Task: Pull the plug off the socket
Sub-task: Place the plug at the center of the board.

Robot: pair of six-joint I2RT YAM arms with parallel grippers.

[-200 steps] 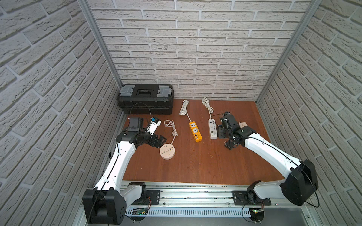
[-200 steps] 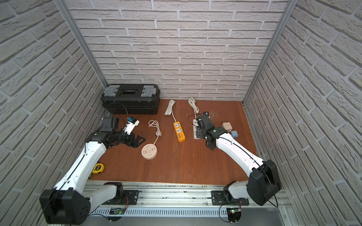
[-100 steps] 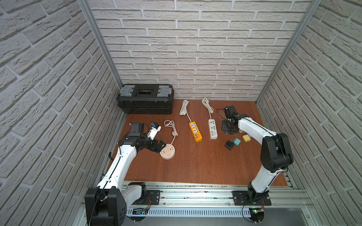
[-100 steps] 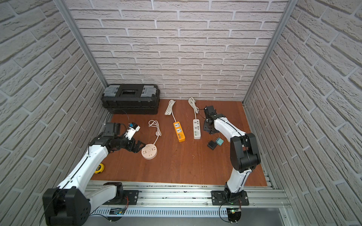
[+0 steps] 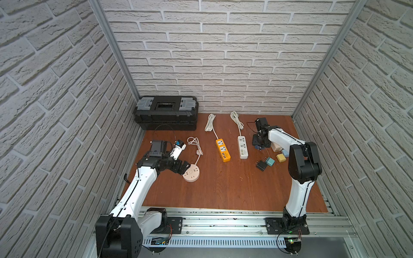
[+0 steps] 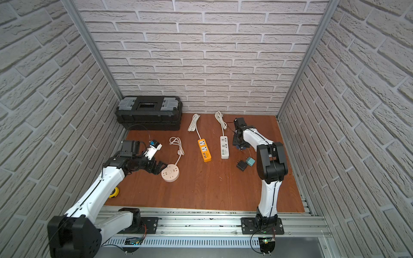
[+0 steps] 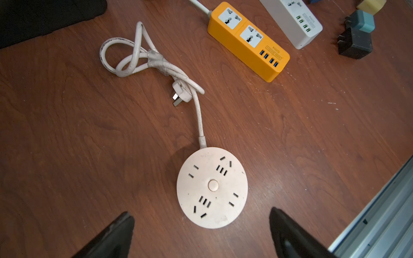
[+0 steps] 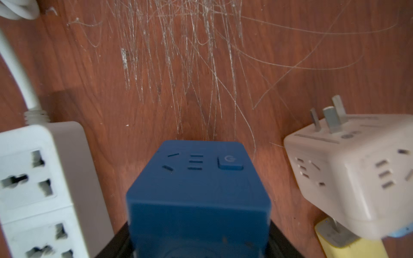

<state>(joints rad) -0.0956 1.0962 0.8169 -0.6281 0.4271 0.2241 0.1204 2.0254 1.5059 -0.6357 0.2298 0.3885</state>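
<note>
Right of centre in both top views, just beside the white power strip (image 5: 242,147), I have the blue plug (image 8: 199,201) clamped in my right gripper (image 5: 259,144). In the right wrist view it fills the lower middle, with a black finger (image 8: 118,245) showing at each side. It is clear of the strip, with bare table (image 5: 223,189) between them. I cannot tell whether it touches the wood. A white cube adapter (image 8: 357,174) lies at the right of that view, prongs up, over a yellow block (image 8: 348,248).

Below the gripper in a top view lie a teal adapter (image 5: 269,161) and a black adapter (image 5: 261,165), touching each other. The orange power strip (image 5: 222,150) lies left of the white one. Further left, my left gripper (image 5: 184,167) hangs at the edge of the round socket (image 5: 191,175), its fingers (image 7: 116,234) spread wide and holding nothing. A black toolbox (image 5: 166,112) stands against the back wall at upper left.
</note>
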